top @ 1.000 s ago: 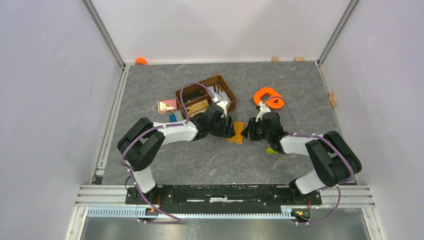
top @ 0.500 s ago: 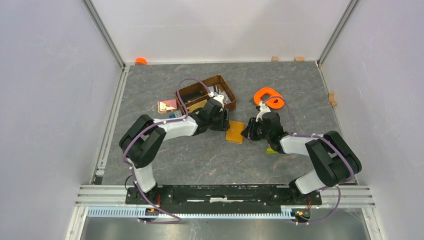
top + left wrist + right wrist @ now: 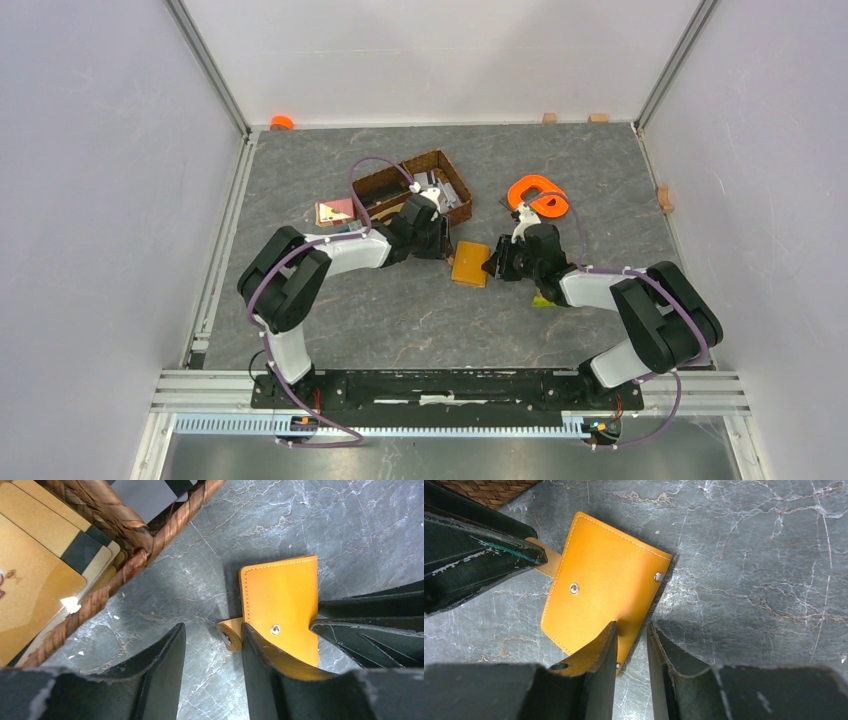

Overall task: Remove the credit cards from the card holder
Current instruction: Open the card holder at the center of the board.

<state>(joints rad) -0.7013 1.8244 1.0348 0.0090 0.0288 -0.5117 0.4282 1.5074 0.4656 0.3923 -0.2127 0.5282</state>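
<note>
Cannot see the card holder (image 3: pixel 280 592) whole from either wrist: from the left, loses its near edge behind a finger of the left gripper (image 3: pixel 212 630) and its right edge behind the right gripper (image 3: pixel 316 615). Cannot tell whether the right fingers pinch the leather or merely straddle it. From the right wrist, can make out only half of the closure tab (image 3: pixel 549 562). Can see just a corner of the wicker basket (image 3: pixel 125 565), cut by the picture's top-left, and cannot read its cards (image 3: pixel 35 580). Right of the worktop's middle, beneath the right arm, can glimpse only a yellow-green sliver (image 3: pixel 541 300), too small to name.
</note>
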